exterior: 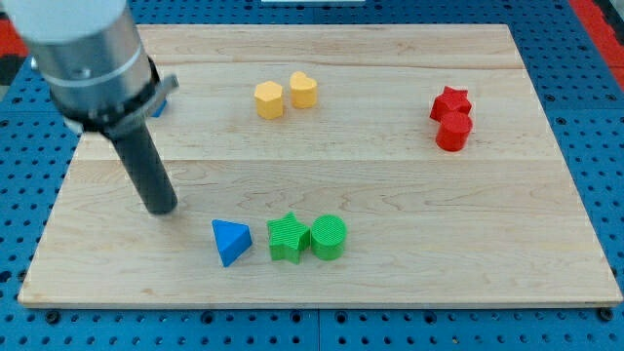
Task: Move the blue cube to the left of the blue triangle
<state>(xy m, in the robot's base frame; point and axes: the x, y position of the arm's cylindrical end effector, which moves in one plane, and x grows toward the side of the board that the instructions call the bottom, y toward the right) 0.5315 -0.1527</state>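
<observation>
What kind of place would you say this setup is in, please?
Likely a robotics lab bench: a wooden board on a blue perforated base, small coloured blocks like the blue triangle, and my tip left of it.

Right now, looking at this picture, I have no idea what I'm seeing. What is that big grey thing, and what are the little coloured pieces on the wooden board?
The grey cylinder at the view's top left is the end of my robot arm. It has no hand: it ends in a straight dark rod, and my tip slides over the pale wooden board to push pieces about. Nothing is held. There is one camera, looking down at the board.

On the board lie small coloured blocks: a blue triangle near the bottom, right of my tip and apart from it; beside it a green star touching a green cylinder; two yellow blocks near the top; a red star and a red cylinder at the right. A blue block, probably the blue cube, peeks out behind my arm, mostly hidden.
</observation>
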